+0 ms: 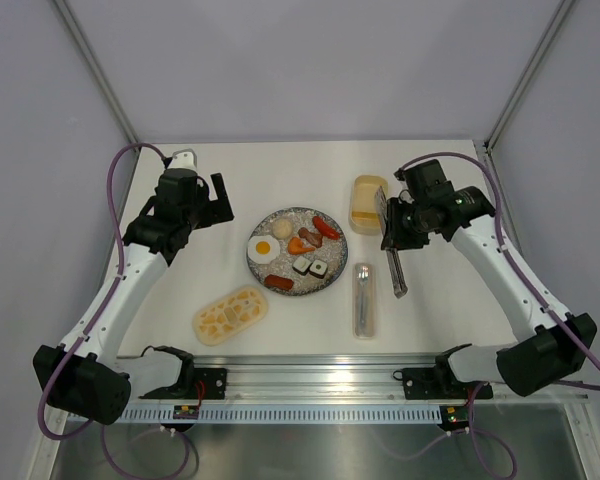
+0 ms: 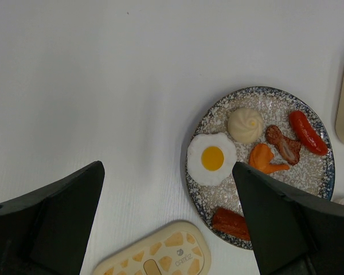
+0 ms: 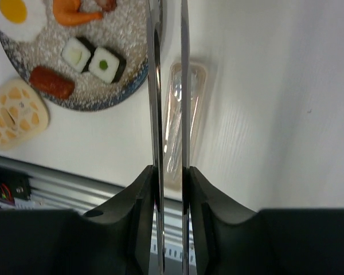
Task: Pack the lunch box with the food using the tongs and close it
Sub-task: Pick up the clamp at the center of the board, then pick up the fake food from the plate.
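One end effector, the left (image 1: 218, 203), is held wide open and empty above the worktop (image 1: 460, 290), left of the plate. Nearer the arm bases, the lid (image 1: 230, 314) is laid apart on the worktop with its patterned face up, so the lunch box is not yet closed.

On the plate (image 2: 269, 100) eight pieces of food are counted:
- fried egg (image 1: 262, 247)
- bun (image 1: 282, 228)
- orange piece (image 1: 296, 244)
- brown meat piece (image 1: 310, 237)
- red sausage (image 1: 326, 228)
- two sushi rolls (image 1: 310, 266)
- a second sausage (image 1: 278, 283) at the near rim

No piece is seen off the plate. Just right of the plate a clear cutlery case (image 1: 365, 298) is laid.

Behind the case, the lunch box (image 1: 365, 205) is stood open. What is visible of its inside appears empty, though part of it is hidden by the right arm.

The tongs (image 1: 396, 268) are gripped by the right end effector (image 3: 170, 170). Its fingers are pressed against both metal arms, and a narrow gap is left between those arms. No food is seen between them.

Pick-up of the tool is judged done. Every transfer of food, and the closing of the box, is judged to be left.
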You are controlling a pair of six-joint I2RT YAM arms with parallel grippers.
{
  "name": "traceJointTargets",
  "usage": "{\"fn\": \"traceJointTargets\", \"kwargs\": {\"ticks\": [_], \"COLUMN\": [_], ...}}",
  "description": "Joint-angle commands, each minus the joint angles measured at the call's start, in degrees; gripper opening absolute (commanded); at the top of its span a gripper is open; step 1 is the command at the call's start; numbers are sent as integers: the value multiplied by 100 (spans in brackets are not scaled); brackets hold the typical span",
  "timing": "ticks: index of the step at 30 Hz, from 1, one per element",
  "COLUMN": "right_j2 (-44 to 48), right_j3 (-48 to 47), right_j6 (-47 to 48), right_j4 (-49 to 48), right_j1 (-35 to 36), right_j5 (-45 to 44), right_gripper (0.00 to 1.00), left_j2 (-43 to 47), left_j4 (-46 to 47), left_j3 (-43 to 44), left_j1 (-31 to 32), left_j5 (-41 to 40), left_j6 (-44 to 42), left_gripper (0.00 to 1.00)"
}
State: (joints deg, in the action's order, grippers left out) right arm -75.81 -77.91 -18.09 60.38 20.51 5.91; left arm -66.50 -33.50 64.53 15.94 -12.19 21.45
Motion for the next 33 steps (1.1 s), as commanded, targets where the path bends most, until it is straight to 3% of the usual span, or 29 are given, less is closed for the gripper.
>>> {"fn": "traceJointTargets", "kwargs": {"ticks": [1,9,33], "right_j2": [-117,-759,-1647], "right_j3": [-417,-910,-1877], "right_j6": [209,367,516], "right_j4": [482,808,923], "right_j1": [435,1147,1596], "right_j5": [104,-256,-503], "right_gripper": [36,36,44], "left_j2": [-3,-30,41], "left_j4": [159,89,-61], "left_j3": [191,200,262], "left_j1": [-21,-21,-13], "left_j5": [41,-47,-144], "left_j6": [8,-18,-45], "left_gripper": [99,99,99]}}
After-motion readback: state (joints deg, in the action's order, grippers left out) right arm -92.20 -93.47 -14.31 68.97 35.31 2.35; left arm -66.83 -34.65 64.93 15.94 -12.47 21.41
